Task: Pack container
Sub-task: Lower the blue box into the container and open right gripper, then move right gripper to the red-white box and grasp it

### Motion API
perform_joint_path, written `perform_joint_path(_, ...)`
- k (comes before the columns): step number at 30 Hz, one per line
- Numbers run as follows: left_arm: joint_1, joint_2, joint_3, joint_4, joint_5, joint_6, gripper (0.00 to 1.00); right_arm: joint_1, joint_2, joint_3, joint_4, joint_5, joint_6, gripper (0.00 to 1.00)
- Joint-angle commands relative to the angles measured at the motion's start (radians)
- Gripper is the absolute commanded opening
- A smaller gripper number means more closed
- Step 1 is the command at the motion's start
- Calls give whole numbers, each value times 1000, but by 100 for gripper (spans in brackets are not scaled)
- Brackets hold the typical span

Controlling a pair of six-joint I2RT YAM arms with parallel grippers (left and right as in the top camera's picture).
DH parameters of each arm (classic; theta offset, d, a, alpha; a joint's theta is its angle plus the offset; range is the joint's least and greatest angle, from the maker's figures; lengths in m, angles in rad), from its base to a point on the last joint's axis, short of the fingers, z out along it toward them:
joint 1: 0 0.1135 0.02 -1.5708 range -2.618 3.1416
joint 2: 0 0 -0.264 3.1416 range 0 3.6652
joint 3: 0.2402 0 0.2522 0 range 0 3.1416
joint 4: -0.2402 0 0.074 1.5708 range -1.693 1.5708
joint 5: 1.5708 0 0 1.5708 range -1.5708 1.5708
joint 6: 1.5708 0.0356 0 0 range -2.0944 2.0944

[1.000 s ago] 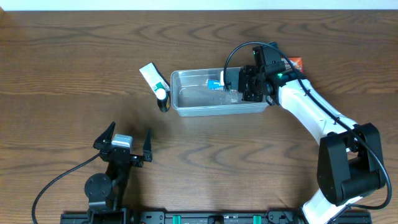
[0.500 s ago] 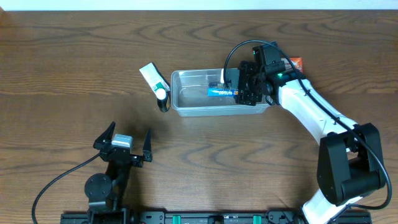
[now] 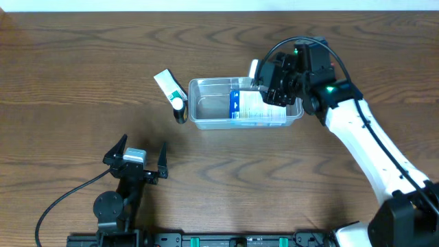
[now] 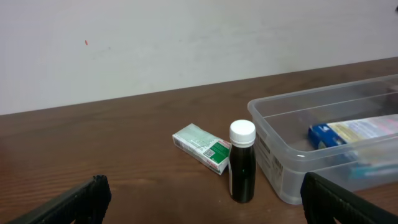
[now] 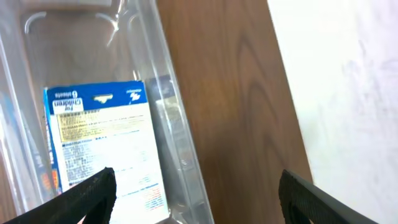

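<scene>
Right gripper (image 3: pixel 273 86): a second ago it sat low in the right end of the clear, shallow rectangular plastic container (image 3: pixel 208 103), closed on a flat blue-and-white printed cardboard box (image 3: pixel 255 106) held edge-on. Now its jaws stand apart with nothing between them, and it has lifted back toward the container's far right corner. The right wrist view shows both fingers spread wide above the box's printed face. The box now lies flat, label up, on the container floor in the right half, free of the fingers: release done, first item packed. The container itself appears not to have shifted; it sits on the brown wooden table (image 3: pixel 82 68) a little right of centre, toward the far edge, long side across the view. Its left half is bare. Left gripper (image 3: pixel 142 159) is parked near the front edge, well apart from the container, jaws wide and empty, unchanged over the interval. Still outside: an orange-red box behind the right gripper, a small green-and-white carton (image 3: pixel 169 85) and an upright dark bottle with a white cap (image 3: pixel 180 110), the bottle just beside the container's left end wall. Judgement: these are likely the remaining items; the bare left half looks roomy enough for the carton and the bottle.
</scene>
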Motion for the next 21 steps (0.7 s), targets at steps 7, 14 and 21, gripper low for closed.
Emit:
perform_joint_path(7, 5, -1, -18, -33, 13, 6, 98, 23, -3, 13, -71, -40, 202, 69)
perform_joint_path(14, 5, -1, -18, -33, 13, 6, 98, 51, -3, 13, -41, -143, 391, 14)
perform_joint_path(21, 5, -1, -18, -33, 13, 6, 98, 92, 3, 13, 57, -63, 969, 1)
